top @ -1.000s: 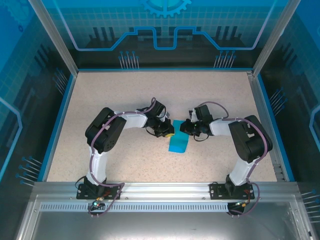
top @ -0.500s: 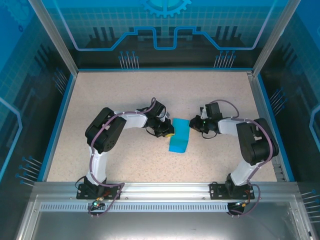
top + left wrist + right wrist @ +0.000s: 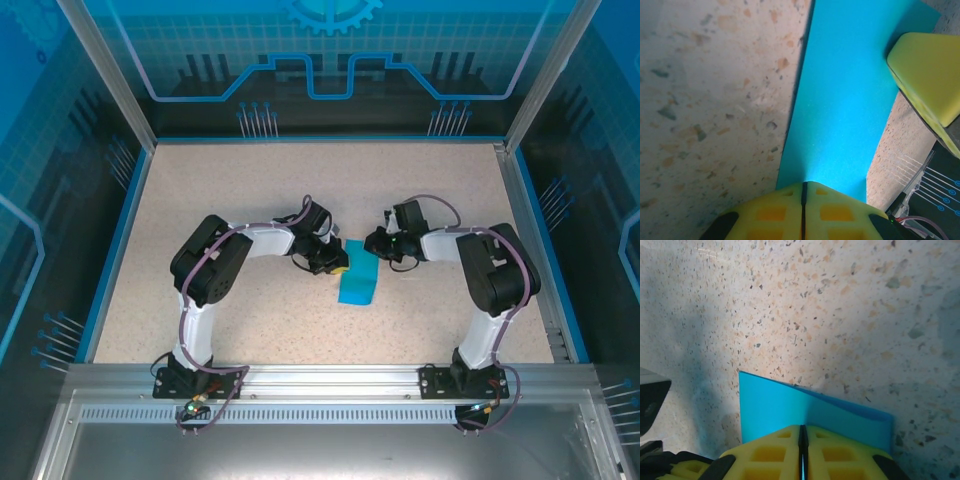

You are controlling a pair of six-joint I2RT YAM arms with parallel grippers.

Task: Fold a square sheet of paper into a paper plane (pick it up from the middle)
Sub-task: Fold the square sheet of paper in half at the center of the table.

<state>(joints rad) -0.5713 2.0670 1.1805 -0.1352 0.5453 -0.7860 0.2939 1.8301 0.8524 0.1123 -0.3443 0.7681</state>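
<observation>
Teal-blue and folded into a narrow strip, the sheet of paper lies flat near the middle of the speckled worktop, well apart from every edge. Its long sides run roughly from the far edge toward the near edge, with a slight tilt.

The left gripper sits at the strip's left long side, toward its far end. In the left wrist view its yellow fingers are pressed fully together, only a thin dark seam between them, and the paper runs out from under their tips. No paper shows inside the seam, so I cannot tell whether any is pinched.

The right gripper meets the strip at its far right corner. From the right wrist its yellow fingers are likewise closed tight, tips down on the paper. A folded upper layer shows there, its crease slanting across and the flap sitting slightly proud of the layer beneath. One yellow pad of the right gripper rests at the strip's edge in the left wrist view.
</observation>
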